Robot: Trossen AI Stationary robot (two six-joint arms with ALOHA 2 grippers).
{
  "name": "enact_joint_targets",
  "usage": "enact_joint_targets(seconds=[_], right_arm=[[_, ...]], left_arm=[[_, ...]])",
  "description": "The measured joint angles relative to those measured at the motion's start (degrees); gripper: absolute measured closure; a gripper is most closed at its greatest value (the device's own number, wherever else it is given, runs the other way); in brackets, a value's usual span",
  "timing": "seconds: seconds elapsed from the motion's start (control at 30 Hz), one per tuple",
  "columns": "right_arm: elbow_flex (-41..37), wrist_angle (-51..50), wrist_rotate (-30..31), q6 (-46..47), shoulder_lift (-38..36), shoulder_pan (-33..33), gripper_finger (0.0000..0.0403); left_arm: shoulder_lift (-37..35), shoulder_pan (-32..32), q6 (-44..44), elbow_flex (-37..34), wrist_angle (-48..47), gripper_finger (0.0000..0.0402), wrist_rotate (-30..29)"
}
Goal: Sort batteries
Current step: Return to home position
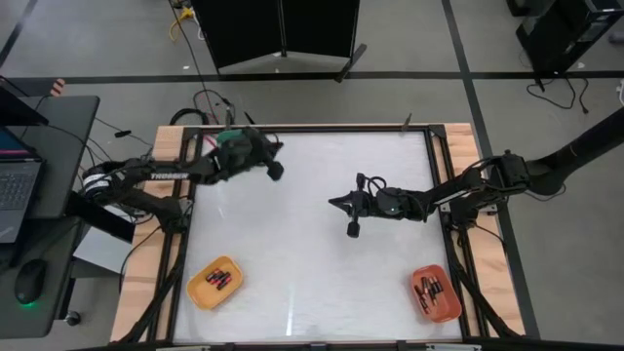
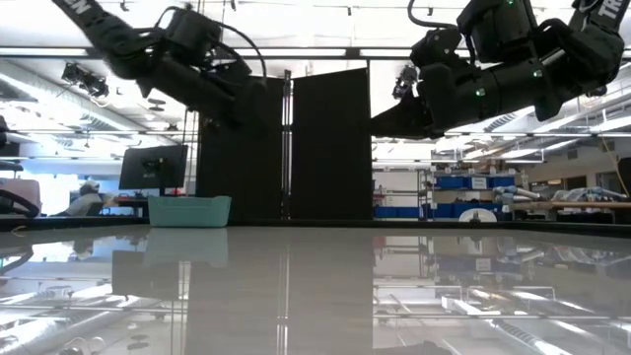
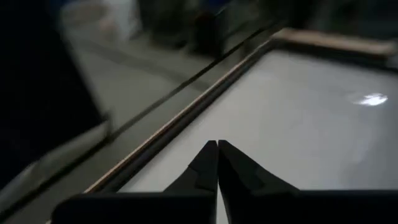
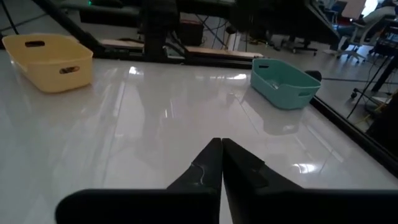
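Near edge: batteries lie in the yellow tray at the left corner, more in the orange tray at the right corner. No loose ones visible on the table. Mid-table: right gripper hovers above the surface, fingers pressed together, holding nothing. Far edge: left gripper is also pinched closed and empty, raised near the teal tray, whose contents can't be seen. Sorting looks finished, so the step reads as homing. Next move: retract both arms to rest, clear of the trays, paths not crossing.
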Motion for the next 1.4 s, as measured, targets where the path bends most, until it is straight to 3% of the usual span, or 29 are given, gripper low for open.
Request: enact_joint_targets(seconds=[0.27,0.4,0.5,0.6,0.9,1.3,1.4], right_arm=[[0.0,-5.6,-0.2,-1.8,-4.9,-0.3,0.0393],[-1.2,-8.5,-5.6,-2.0,-8.6,-2.9,0.0396],[-3.1,-8.9,-11.9,-1.8,-10.6,-5.9,0.0397],[-4.8,-9.9,-14.3,-1.7,-12.8,-8.6,0.0397],[-8.7,-17.3,-14.7,-2.7,-26.3,-10.0,0.0398],[-17.1,-17.8,-15.3,-1.0,-39.8,-10.1,0.0398],[-18.4,-18.3,-14.1,-1.1,-42.7,-10.3,0.0398]], left_arm=[[0.0,-7.2,6.0,-11.1,27.0,0.0396,6.1],[0.0,-8.6,6.1,-15.8,32.7,0.0396,10.2],[-0.4,-9.1,7.2,-18.2,33.2,0.0396,12.0],[-2.1,-9.0,7.3,-19.6,33.4,0.0396,12.8],[-12.1,-8.9,7.9,-26.1,32.9,0.0397,15.8],[-23.4,-9.0,5.2,-34.9,32.1,0.0397,15.6],[-27.8,-9.7,4.3,-35.0,26.4,0.0397,15.0]])
